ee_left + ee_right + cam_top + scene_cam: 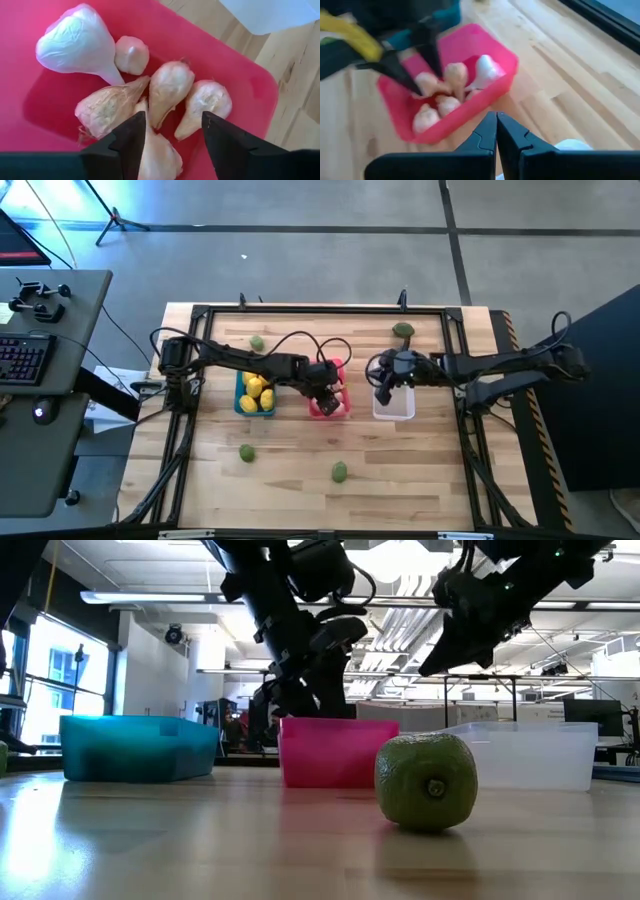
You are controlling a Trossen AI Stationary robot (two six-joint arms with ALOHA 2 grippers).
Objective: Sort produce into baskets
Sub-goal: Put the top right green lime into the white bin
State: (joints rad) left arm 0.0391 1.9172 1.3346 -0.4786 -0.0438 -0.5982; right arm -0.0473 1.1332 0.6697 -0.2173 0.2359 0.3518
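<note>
My left gripper (pixel 172 119) stands open inside the pink-red basket (pixel 330 412), pointing steeply down. Several white and tan garlic bulbs (pixel 170 87) lie on the basket's floor. One bulb (pixel 157 152) lies between my left fingers. The blue basket (pixel 240 405) holds yellow lemons (pixel 256 390). My right gripper (pixel 496 131) is shut and hangs above the translucent white basket (pixel 396 410), holding nothing. Green fruits lie on the table at the far left (pixel 257 343), far right (pixel 403 331), near left (pixel 246 453) and near middle (pixel 340 471). My left gripper has one finger on each side of the lowest garlic bulb (pixel 150 150), which rests on the pink-red basket's floor among the others. The fingers (pixel 131 140) come from above. Whether they touch the bulb, I cannot tell.
The three baskets stand in a row across the table's middle, blue, pink-red, white (pixel 530 755) from left to right. In the low view a green fruit (pixel 426 781) lies close to the near edge. A black frame (pixel 320 310) rims the tabletop. Bare wood lies toward the near edge.
</note>
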